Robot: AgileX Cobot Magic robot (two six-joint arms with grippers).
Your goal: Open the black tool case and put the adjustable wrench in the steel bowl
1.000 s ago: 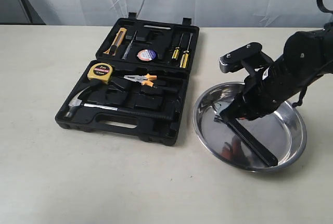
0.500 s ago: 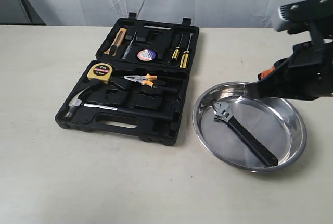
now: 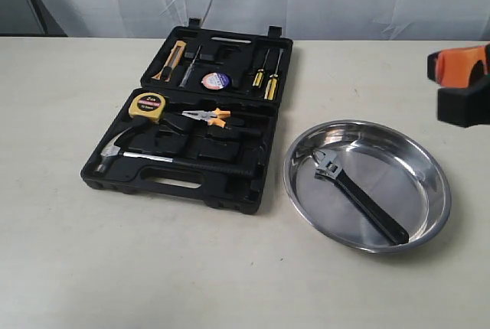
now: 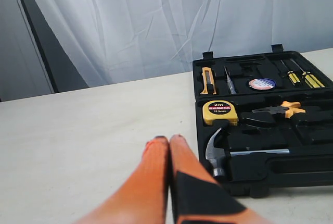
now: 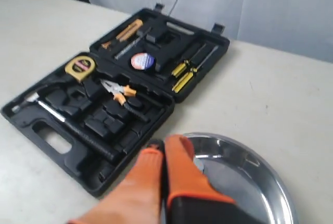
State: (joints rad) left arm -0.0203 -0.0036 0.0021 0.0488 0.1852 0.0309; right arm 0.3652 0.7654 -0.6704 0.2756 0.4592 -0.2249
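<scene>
While adjustable wrench (image 3: 358, 196) lies in steel bowl (image 3: 417, 162) — right gripper (image 5: 162, 147) hangs clear, pressed together, empty.

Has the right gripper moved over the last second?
Yes. The right gripper has lifted away from over the wide shiny steel bowl, up and rightward to the exterior view's right edge.

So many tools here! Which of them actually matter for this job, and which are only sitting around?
Part of the job:
black tool case, lying open
adjustable wrench, lying in the bowl
steel bowl

Just lying about, all in the case:
tape measure
orange-handled pliers
hammer
yellow-handled screwdrivers
utility knife
tape roll
</scene>
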